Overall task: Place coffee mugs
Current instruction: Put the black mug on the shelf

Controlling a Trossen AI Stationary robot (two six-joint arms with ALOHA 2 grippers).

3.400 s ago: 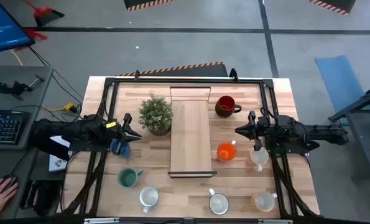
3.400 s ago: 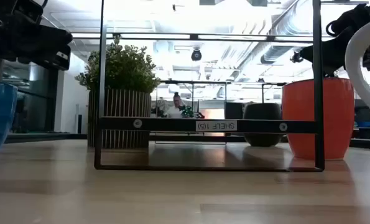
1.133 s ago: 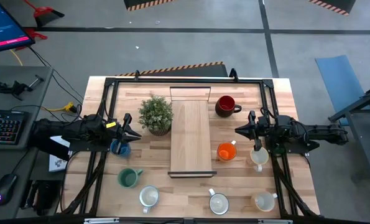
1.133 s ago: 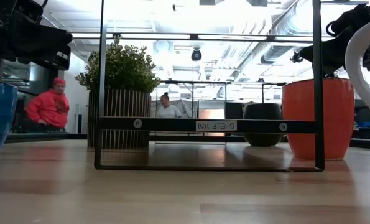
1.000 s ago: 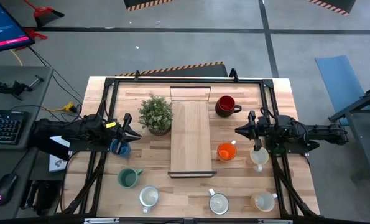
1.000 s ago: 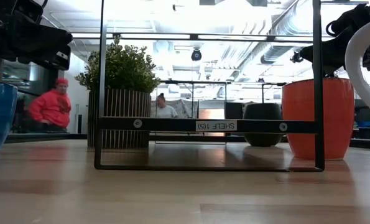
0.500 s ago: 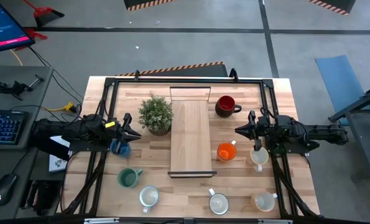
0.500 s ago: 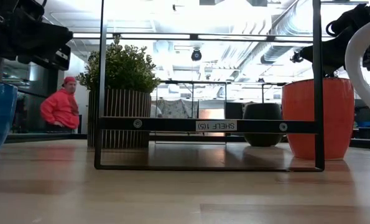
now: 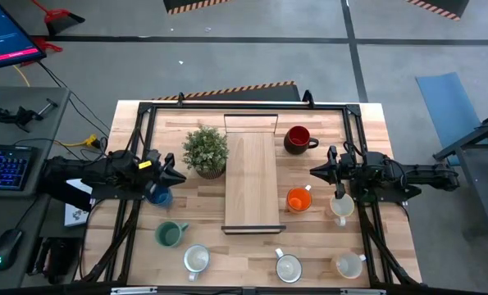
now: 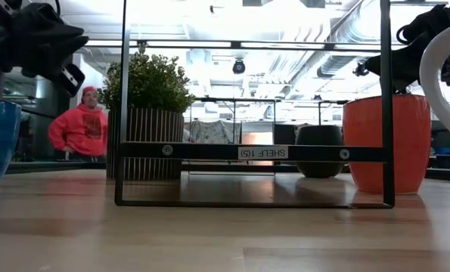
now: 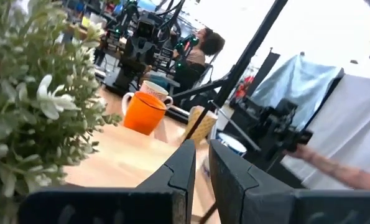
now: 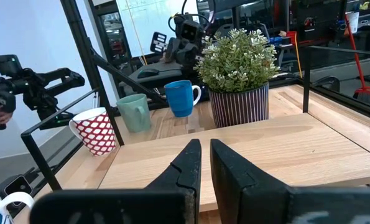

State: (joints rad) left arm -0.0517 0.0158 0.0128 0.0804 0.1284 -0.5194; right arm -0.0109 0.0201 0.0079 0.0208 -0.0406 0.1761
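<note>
Left gripper [image 9: 171,172] empty, fingers narrowly parted, beside blue mug [image 9: 157,194] near tabletop's left edge; right gripper [image 9: 319,172] likewise narrow, empty, just beyond orange mug [image 9: 298,199].

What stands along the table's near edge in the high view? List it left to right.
teal green mug → white mug → second white mug → third white mug.

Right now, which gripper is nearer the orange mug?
The right gripper. It hovers just up-table of the orange mug, beside the shelf. The left gripper sits across the shelf, over by the blue mug.
</note>
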